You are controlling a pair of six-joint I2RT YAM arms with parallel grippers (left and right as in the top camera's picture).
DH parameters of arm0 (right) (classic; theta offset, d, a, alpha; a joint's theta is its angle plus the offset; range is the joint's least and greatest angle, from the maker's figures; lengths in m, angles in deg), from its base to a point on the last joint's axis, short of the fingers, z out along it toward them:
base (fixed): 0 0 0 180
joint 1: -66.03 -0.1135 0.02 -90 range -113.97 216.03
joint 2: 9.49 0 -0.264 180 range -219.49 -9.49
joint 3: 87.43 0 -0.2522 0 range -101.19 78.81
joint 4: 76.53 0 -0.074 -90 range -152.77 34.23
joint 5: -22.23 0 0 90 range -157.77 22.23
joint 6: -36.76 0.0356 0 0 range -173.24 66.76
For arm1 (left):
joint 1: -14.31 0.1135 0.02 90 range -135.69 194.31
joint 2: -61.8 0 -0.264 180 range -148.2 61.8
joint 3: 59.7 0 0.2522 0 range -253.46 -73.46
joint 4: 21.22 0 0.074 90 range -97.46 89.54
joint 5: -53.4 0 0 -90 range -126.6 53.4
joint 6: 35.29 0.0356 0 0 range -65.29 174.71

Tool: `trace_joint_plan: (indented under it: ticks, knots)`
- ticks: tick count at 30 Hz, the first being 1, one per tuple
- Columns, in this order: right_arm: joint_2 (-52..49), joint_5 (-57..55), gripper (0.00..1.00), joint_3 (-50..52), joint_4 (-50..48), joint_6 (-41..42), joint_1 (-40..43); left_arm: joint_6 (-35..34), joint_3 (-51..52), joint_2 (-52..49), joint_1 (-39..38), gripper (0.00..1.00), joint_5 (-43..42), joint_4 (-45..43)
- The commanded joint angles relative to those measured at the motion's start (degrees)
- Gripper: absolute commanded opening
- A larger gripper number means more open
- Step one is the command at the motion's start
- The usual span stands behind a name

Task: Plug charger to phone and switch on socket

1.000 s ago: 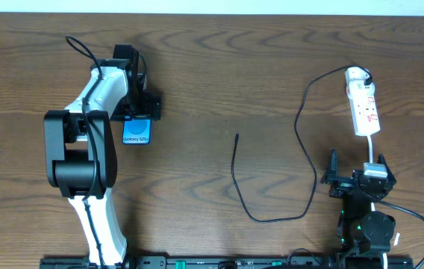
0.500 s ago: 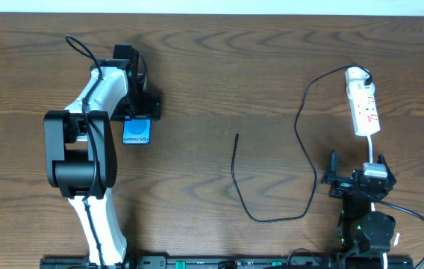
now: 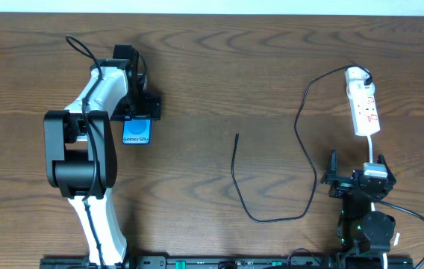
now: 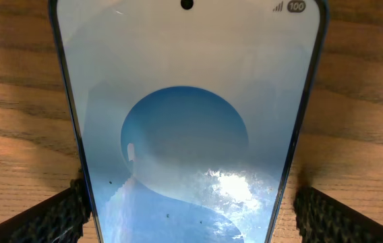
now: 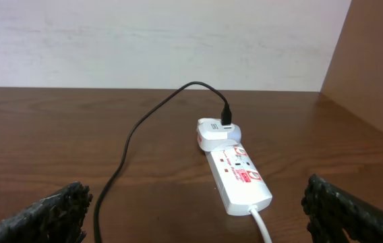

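Logged from above: phone (image 3: pixel 136 133) flat on the table (image 3: pixel 219 67), left half, screen up, lit blue with a darker blue circle and small dark lettering. Noted left end effector (image 3: pixel 139 117) low over the phone's far end, jaws spread wide, one along each long edge. Close up from the left wrist: phone between two black ribbed fingers (image 4: pixel 53 223), one hard by the phone's edge, the other with a sliver of table between. No squeeze on the phone visible; actual contact at the near finger, cannot tell.

Found charger (image 3: pixel 298 127) loose on the table, right of centre: thin black cable from the far end of the socket (image 3: pixel 364 104), arcing left, then down, round a loop near the front edge, then up to a free plug tip (image 3: pixel 237 136) about mid-table. Tip well apart from the phone, in no grip.

Found socket on the right side, narrow white strip with red marks, lying front to back. White adapter (image 5: pixel 215 133) in its far outlet, black cable plug (image 5: pixel 226 116) in the adapter's top. White cord (image 5: pixel 262 224) out of the near end, toward the right arm. Switch position too small to tell.

Noted right end effector (image 3: pixel 357 168) raised above the table, just short of the socket's near end, jaws fully apart, empty. Aimed at the socket, clear of it.
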Motion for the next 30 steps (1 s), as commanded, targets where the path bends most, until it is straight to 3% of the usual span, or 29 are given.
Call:
trace_joint_plan:
  ticks: [1,30]
  knots:
    - [0.35,-0.31,0.99,0.07,0.24,-0.5,-0.48,1.7,1.55,-1.2,0.24,0.98,0.11,-0.17]
    - [0.35,-0.31,0.99,0.07,0.24,-0.5,-0.48,3.15,1.55,-1.2,0.24,0.98,0.09,0.31]
